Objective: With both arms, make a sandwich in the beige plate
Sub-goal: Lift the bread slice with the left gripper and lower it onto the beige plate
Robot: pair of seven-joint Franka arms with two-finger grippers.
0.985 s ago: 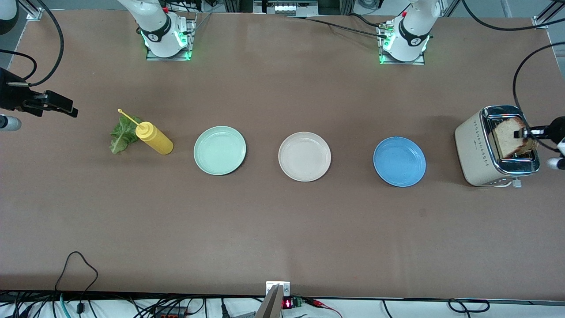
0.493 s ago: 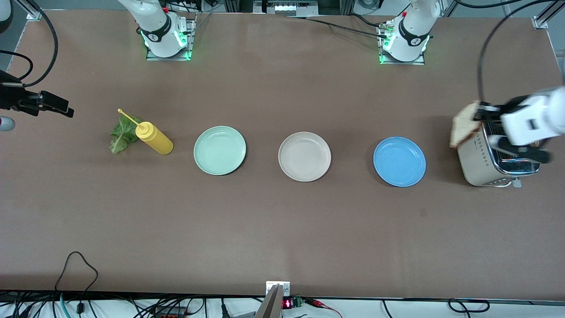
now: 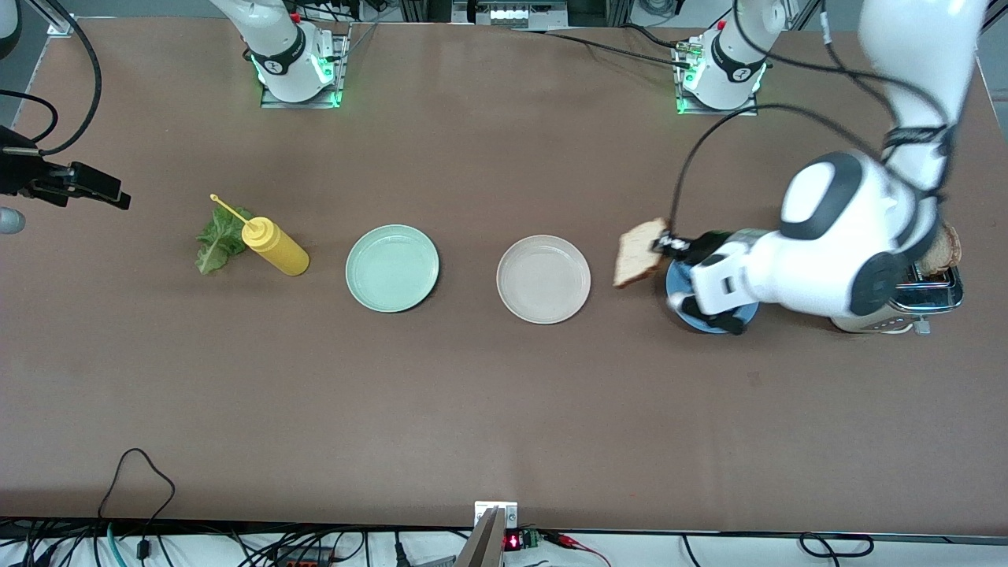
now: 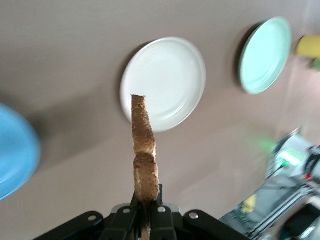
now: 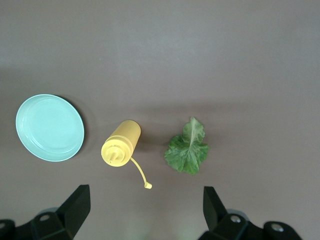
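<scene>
From the front, your left tool (image 3: 668, 246) is clamped on a bread slice (image 3: 639, 252) over the blue plate's (image 3: 703, 323) edge; the beige plate (image 3: 543, 279) lies toward the right arm's end. Left wrist view: slice edge-on, pointing at that plate. Right wrist view: right tool (image 5: 145, 212) spread wide above the lettuce (image 5: 187, 149), waiting.

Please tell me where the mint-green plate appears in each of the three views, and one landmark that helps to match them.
Front view: the mint-green plate lies between the yellow bottle and the beige plate.
Left wrist view: mint-green plate near the picture's upper edge, past the beige plate.
Right wrist view: mint-green plate beside the yellow bottle.
Shared landmark: the yellow bottle, at the edge of the left wrist view.
</scene>
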